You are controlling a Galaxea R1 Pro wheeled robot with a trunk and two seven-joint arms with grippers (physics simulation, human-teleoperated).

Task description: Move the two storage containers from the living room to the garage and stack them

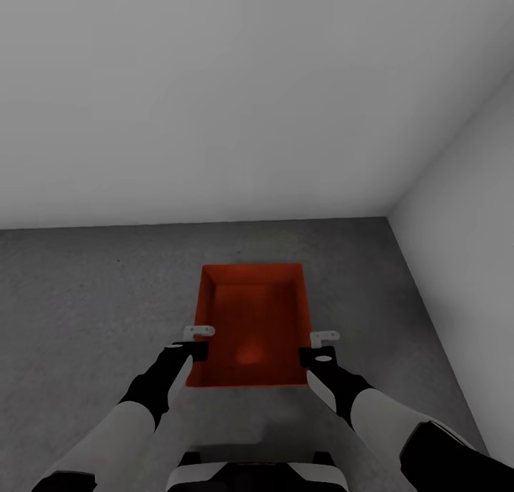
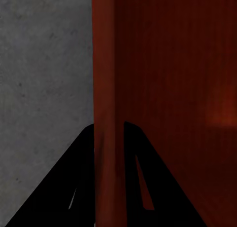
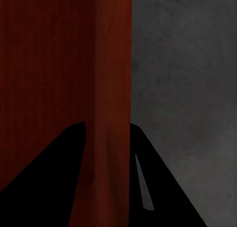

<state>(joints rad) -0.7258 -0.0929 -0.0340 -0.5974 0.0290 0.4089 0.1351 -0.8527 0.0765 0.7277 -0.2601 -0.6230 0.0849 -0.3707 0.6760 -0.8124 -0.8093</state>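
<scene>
Right now you are in the garage, and the storage container (image 1: 251,328) is straight in front of you, above the dark grey floor (image 1: 86,299). The pale wall (image 1: 214,85) is past the container's far end, and a side wall (image 1: 464,263) stands off to its right. I cannot tell if the container sits on the floor or hangs just over it.

The container looks stiff and hard, with thin straight walls and an open top. It is empty, so I think it is light. The walls look smooth, so they may slip if you squeeze softly. The long side walls are the good place to hold, one on each side, near the end close to you (that is where you hold it already).

Your left claw (image 1: 194,340) pinches the container's left wall. In the left wrist view the wall (image 2: 106,138) runs right between the two black fingers (image 2: 79,187), one inside and one outside. Your right claw (image 1: 321,345) does the same on the right wall (image 3: 111,138), with a finger (image 3: 153,187) on each side. Both claws are nearly closed, only as wide as the thin wall.
</scene>
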